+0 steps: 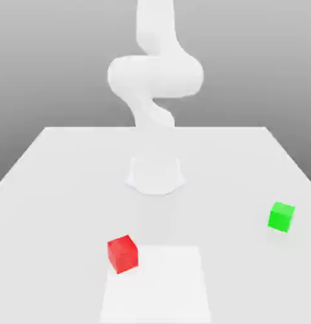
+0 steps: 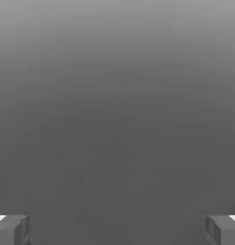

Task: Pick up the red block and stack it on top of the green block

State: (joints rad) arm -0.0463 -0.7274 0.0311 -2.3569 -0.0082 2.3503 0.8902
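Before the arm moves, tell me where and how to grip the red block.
Grip the red block from above, jaws on two opposite side faces. It is a plain cube sitting flat on the table, slightly rotated, so turn the wrist to match. The green block stands well apart.

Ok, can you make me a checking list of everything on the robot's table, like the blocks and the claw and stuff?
Surface: white table, flat, with a brighter white square patch near the front edge.
Job's things: red block sits on the table at the patch's corner, toward the exterior view's left. Green block sits alone toward the exterior view's right, well apart from the red one. Not stacked yet.
Clutter: nothing seen.
Grippers: gripper open, fingers spread wide, nothing between them.
Cables: nothing seen.
Surroundings: white robot arm rising from its round base at the table's middle; plain grey background.
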